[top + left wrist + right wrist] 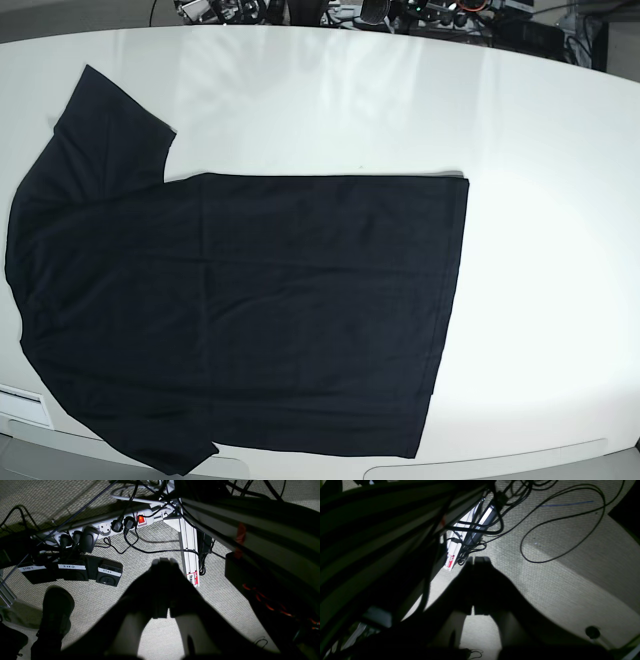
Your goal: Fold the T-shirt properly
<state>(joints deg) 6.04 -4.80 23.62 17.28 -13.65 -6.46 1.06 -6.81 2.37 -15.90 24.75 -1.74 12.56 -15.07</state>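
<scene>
The T-shirt [240, 300] lies spread flat and unfolded on the white table [540, 200], its sleeves toward one end and its straight hem toward the other, with only parts of the arms at the top edge of the base view. Both hands hang below and away from the table, pointed at the carpet. The left gripper [163, 562] has its jaws pressed together on nothing, and so does the right gripper [477, 560]; nothing of the shirt is near either of them. Just beyond the left gripper's tips runs an aluminium frame rail [188, 552], to its side sit three labelled foot pedals [72, 571], and farther off lies a power strip [105, 528] with plugs and a lit switch. Beyond the right gripper's tips, loose black cables [565, 520] loop over the floor. The main risk, as I judge it, is a rising arm snagging a cable or knocking the rail, since both hands start so close to that clutter. A second risk is the shirt's lower sleeve and side, which reach the table's near edge: a pinch there with too little cloth could drag the shirt off or bunch it rather than make a clean fold. No container shows in any view, so nothing is held in one.
</scene>
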